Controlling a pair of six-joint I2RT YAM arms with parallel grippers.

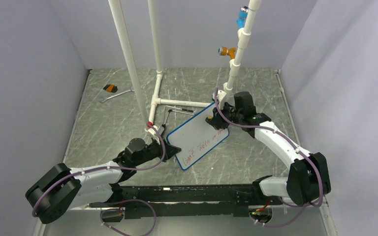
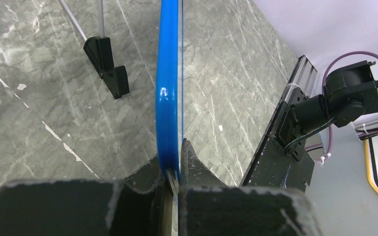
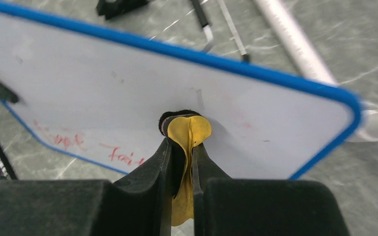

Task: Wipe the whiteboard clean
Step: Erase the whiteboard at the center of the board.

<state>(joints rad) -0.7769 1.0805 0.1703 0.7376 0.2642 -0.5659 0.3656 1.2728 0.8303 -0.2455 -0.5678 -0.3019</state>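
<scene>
left tool [image 2: 176, 164] pinched shut on whiteboard [image 1: 197, 143] frame edge, board mid-worktop [image 1: 98, 132]; right tool [image 3: 181, 150] clamped on yellow wiper [image 3: 191, 130] touching board face, away from red writing [image 3: 69, 141].

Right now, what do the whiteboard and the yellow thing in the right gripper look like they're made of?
The whiteboard: smooth white face with a faint sheen, probably coated board; its blue frame glints like moulded plastic. The yellow thing pinched in the right gripper: matte and folded, so probably soft foam or cloth, with a dark felt-like edge.
</scene>
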